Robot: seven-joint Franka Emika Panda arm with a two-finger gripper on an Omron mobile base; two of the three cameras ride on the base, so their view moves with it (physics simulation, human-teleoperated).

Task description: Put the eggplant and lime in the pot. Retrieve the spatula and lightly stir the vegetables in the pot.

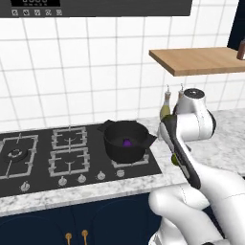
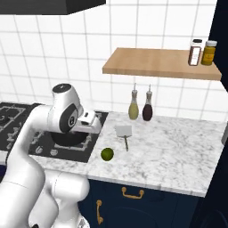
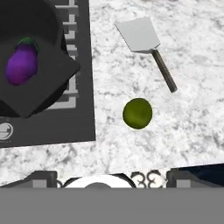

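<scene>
Wide-open, empty dark gripper (image 3: 103, 175) is seen above the small yellow-green lime (image 3: 137, 113) on marble, between the black pot (image 3: 30, 65) holding the glossy purple eggplant (image 3: 21, 65) and the grey-bladed spatula (image 3: 146, 46). Centring is advised before closing.

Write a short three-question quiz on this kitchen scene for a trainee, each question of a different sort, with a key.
1. True or false: the eggplant lies inside the pot.
2. Where is the lime?
A. in the pot
B. on the marble counter, near its front edge
C. on the wooden shelf
3. Fill in: the spatula lies flat on the ____, apart from the lime.

Key:
1. True; it shows purple at the pot's bottom.
2. B.
3. Counter; its grey blade points toward the bottles at the wall.
</scene>
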